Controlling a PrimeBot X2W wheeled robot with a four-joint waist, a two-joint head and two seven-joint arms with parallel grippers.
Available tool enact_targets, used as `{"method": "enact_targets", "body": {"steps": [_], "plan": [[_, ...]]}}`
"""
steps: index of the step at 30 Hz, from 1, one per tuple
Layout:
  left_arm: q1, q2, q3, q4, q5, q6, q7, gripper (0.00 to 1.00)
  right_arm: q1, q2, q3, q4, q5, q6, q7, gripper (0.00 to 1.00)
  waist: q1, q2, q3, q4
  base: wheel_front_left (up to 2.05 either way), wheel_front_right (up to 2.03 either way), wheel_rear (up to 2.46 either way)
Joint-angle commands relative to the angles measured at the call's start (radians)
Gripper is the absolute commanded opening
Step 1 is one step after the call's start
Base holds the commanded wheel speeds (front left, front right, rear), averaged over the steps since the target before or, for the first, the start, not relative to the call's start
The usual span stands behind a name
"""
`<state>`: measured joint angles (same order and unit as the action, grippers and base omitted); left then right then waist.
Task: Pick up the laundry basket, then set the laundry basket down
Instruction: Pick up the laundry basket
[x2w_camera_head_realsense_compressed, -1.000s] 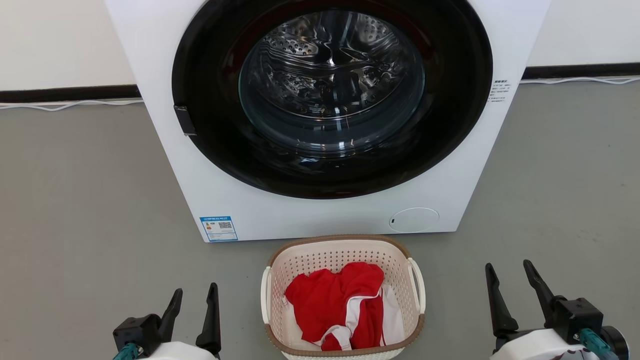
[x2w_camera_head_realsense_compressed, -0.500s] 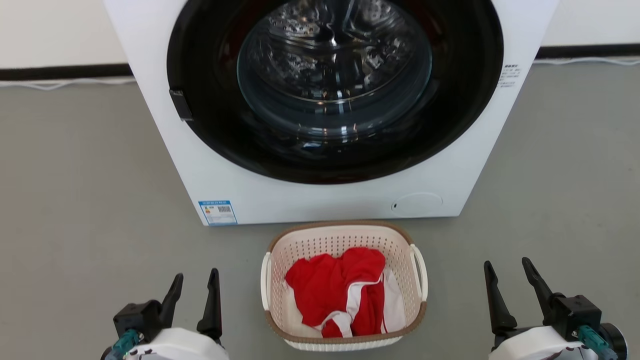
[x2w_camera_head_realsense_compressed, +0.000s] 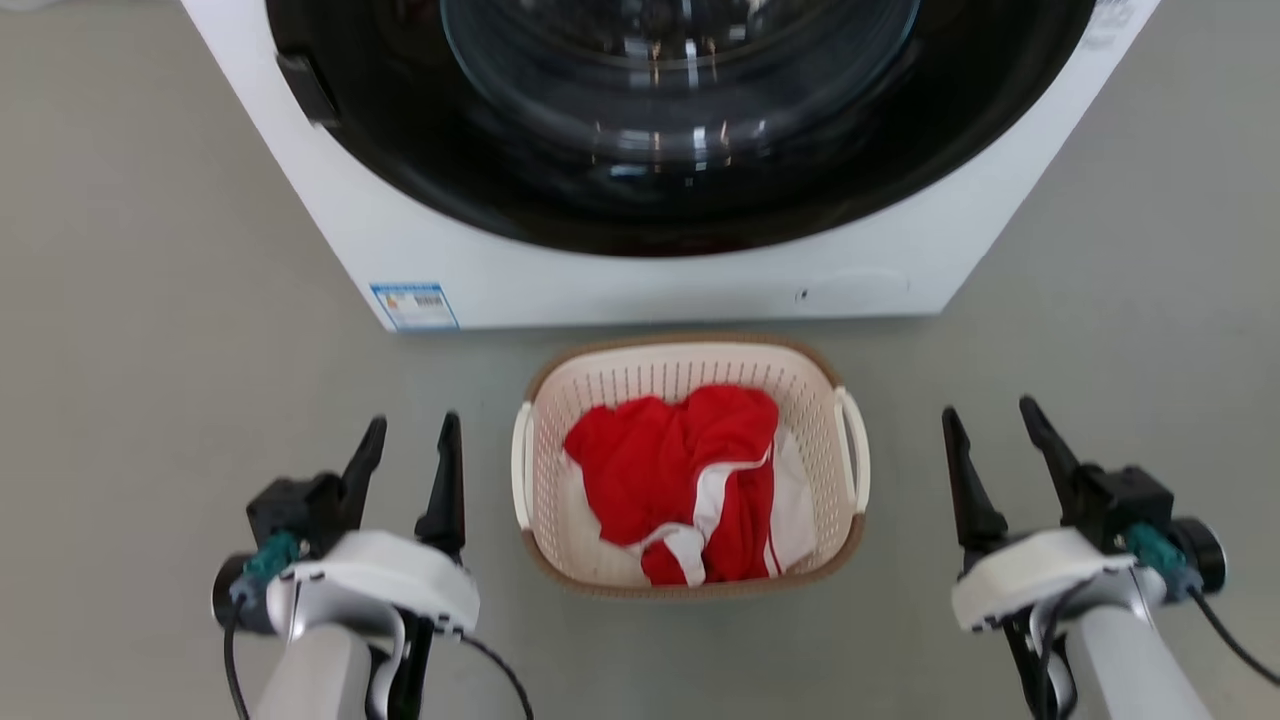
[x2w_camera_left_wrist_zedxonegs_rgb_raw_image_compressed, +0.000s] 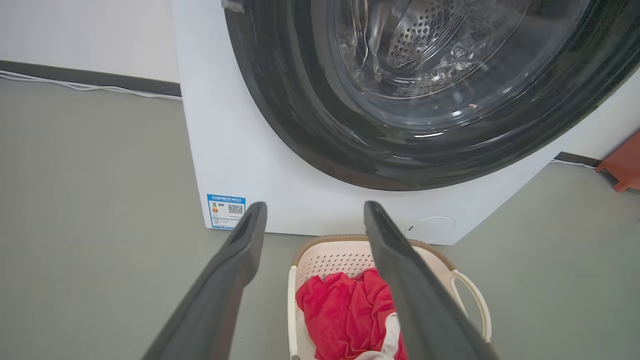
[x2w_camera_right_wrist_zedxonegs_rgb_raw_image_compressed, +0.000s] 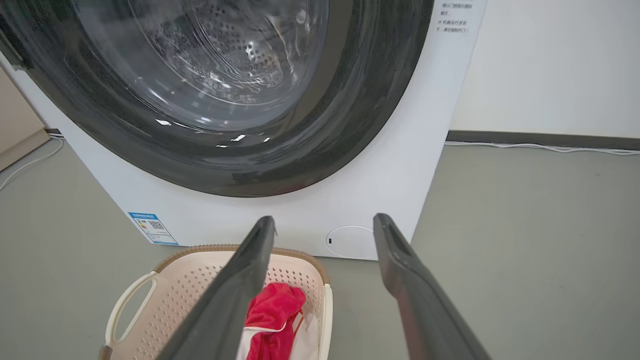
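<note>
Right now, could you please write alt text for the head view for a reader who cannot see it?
A cream laundry basket holding red and white clothing sits on the grey floor before a white washing machine. The left gripper and right gripper, both open, flank it, touching nothing.

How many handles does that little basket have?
2. One white loop handle is on the left side of the basket, and the other is on its right side. The outside of the near wall is hidden, so I can't check there.
</note>
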<state>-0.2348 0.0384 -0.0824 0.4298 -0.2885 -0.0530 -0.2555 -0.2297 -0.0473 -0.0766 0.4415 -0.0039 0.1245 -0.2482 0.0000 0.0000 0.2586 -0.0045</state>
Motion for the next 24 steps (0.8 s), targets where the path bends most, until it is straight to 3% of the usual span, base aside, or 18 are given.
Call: {"method": "enact_targets", "body": {"steps": [1,24], "plan": [[-0.051,0.012,0.024,-0.011,0.011,0.002,-0.006,1.0,-0.044,-0.003,0.027,-0.003,-0.012,0.006,-0.014,1.0,0.0,0.0,0.065,0.001,0.0,0.0,0.0],[-0.398,0.012,-0.064,0.288,-0.027,0.011,-0.006,1.0,-0.359,-0.052,0.012,0.256,-0.055,0.006,-0.014,1.0,0.0,0.0,0.414,0.029,0.0,0.0,0.0]]}}
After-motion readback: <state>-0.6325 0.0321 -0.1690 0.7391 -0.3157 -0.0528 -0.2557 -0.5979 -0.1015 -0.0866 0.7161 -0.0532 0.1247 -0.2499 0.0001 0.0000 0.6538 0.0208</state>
